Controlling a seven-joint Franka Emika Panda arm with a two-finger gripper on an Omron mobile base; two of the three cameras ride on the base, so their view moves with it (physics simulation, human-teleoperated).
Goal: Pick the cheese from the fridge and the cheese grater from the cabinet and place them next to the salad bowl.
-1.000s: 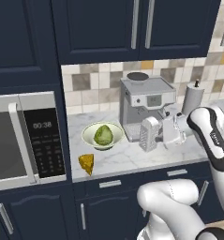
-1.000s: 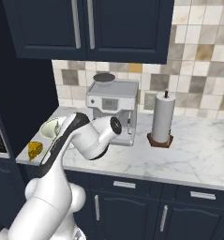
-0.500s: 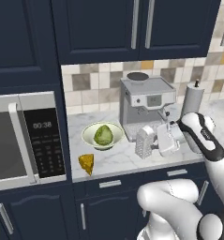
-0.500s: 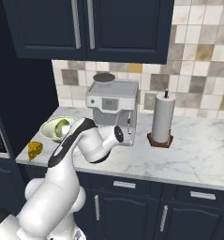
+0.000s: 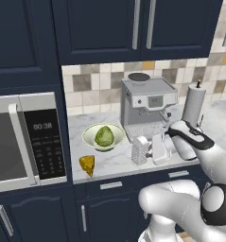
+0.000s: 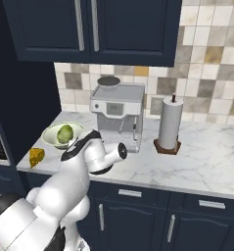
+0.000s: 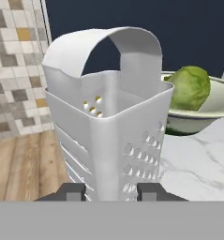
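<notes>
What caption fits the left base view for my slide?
White arm's pincer shut on the silver perforated box grater, held just above the marble counter, right of pale lettuce-filled salad bowl and in front of grey coffee machine; yellow cheese wedge nearby.

Grater (image 5: 140,150) upright at the bench (image 5: 114,163) front edge, gripper (image 5: 154,149) closed on it; bowl (image 5: 103,137) behind-left, cheese (image 5: 87,165) at front-left edge.

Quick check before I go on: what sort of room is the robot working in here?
A home kitchen, it seems: a marble counter under dark navy cabinets, with a microwave, a coffee machine and a paper towel roll.
</notes>
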